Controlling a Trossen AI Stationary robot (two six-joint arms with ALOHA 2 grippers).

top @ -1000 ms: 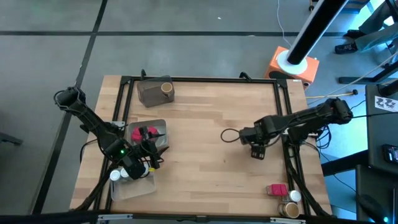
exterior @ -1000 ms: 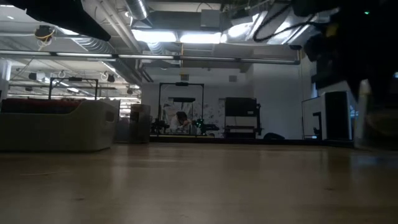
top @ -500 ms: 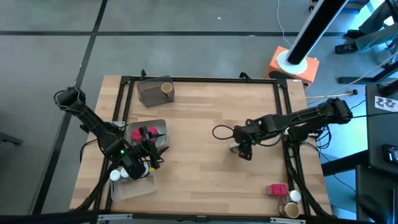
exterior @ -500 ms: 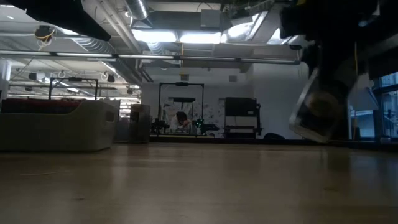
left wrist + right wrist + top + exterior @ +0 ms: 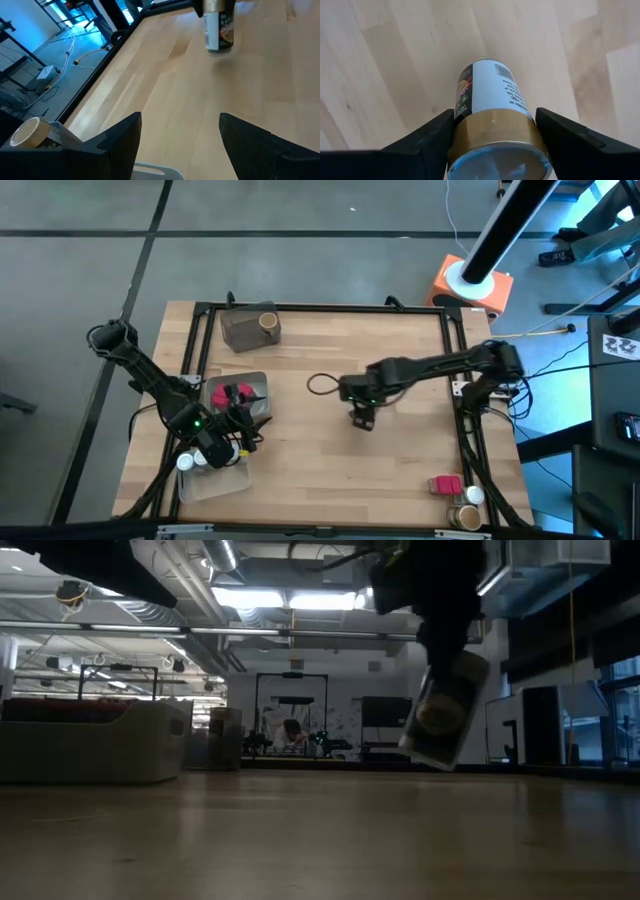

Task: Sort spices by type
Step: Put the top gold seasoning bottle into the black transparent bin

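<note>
A small round jar with a tan-gold cap and a white printed label (image 5: 492, 107) hangs above the middle of the pale wooden worktop (image 5: 330, 450), clamped at its cap between the two fingers of the right gripper (image 5: 362, 416). The right wrist view shows the grip plainly: one dark finger (image 5: 427, 142) on each side of the cap, pressed against it, the jaws standing fairly wide around it. The high view hides the jar almost wholly under the gripper. The low view shows the jar (image 5: 443, 710) tilted and clear of the worktop, and the left wrist view sees it (image 5: 218, 27) from afar, hanging cap-up.

The left gripper (image 5: 242, 432) waits at the worktop's left side, over the clear trays (image 5: 255, 385), its jaws apart and holding nothing; pink-red packets (image 5: 232, 394) lie in the farther tray. A white-capped jar (image 5: 185, 463) sits by the left arm. At the far left stands a grey box (image 5: 240, 332) with a tan-topped jar (image 5: 267, 321). Near the right front corner are a pink-red packet (image 5: 445, 484), a white-capped jar (image 5: 474, 497) and a brown-topped jar (image 5: 465, 518).
</note>
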